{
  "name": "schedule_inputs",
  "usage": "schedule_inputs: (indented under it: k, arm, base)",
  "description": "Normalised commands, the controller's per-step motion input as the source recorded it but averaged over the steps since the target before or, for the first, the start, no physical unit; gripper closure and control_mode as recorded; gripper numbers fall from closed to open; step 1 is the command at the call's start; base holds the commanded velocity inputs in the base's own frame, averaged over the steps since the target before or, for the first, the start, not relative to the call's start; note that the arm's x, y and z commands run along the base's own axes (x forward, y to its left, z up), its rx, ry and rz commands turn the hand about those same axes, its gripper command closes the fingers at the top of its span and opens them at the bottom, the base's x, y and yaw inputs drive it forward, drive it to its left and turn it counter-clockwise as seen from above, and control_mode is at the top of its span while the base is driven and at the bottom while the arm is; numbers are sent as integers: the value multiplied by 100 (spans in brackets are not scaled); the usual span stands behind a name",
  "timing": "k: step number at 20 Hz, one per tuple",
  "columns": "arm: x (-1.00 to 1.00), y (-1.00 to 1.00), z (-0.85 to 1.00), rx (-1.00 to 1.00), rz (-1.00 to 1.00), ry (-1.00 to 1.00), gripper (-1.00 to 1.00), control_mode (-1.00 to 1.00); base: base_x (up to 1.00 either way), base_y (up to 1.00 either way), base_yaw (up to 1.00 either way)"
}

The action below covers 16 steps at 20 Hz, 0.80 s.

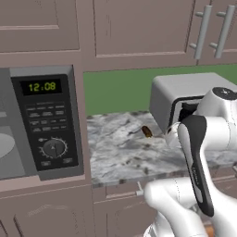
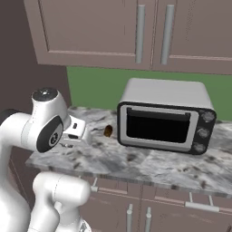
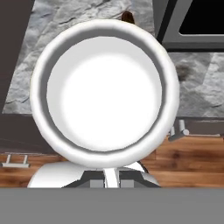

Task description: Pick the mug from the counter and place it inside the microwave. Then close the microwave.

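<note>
My claw (image 3: 111, 175) is clamped tight on the mug (image 3: 105, 89), jaws pinching its handle, mug lifted clear of the desk (image 1: 120, 148). In the hand view I look straight down into the mug's white bowl; it sits above the desk's front edge, with wooden floor (image 3: 192, 162) and a cabinet handle (image 3: 179, 131) showing past its lower side. In the right base view the mug (image 2: 78, 128) shows as a small white shape at my wrist, over the left near part of the desk (image 2: 149, 163), well left of the toaster oven (image 2: 165, 118). In the left base view it (image 1: 172, 134) peeks out behind my forearm, just in front of the toaster oven (image 1: 185, 92).

The microwave (image 1: 41, 125) is at far left in the left base view, door open so the pale inside and turntable are visible at the frame edge, control panel with green clock digits (image 1: 41, 86) and round dial (image 1: 54, 148) facing me. The mug is well to the right of the microwave, not inside it.

A small brown oblong object (image 1: 146, 131) lies on the desk between microwave and toaster oven, close to the toaster oven's left corner; seen too at (image 2: 108, 131) and just past the mug rim at (image 3: 127, 17). Green wall (image 1: 115, 90) behind, brown upper cabinets (image 2: 113, 31) above
</note>
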Motion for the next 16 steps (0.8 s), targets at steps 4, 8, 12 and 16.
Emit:
schedule_inputs:
  k: [4,8,12,16]
  arm:
    - [0,0,0,0,0,0,100,100]
    - [0,0,0,0,0,0,100,100]
    - [0,0,0,0,0,0,100,100]
    - [0,0,0,0,0,0,100,100]
  base:
    - [-61,0,2]
    - [-44,1,2]
    - [-43,22,10]
    - [-52,52,23]
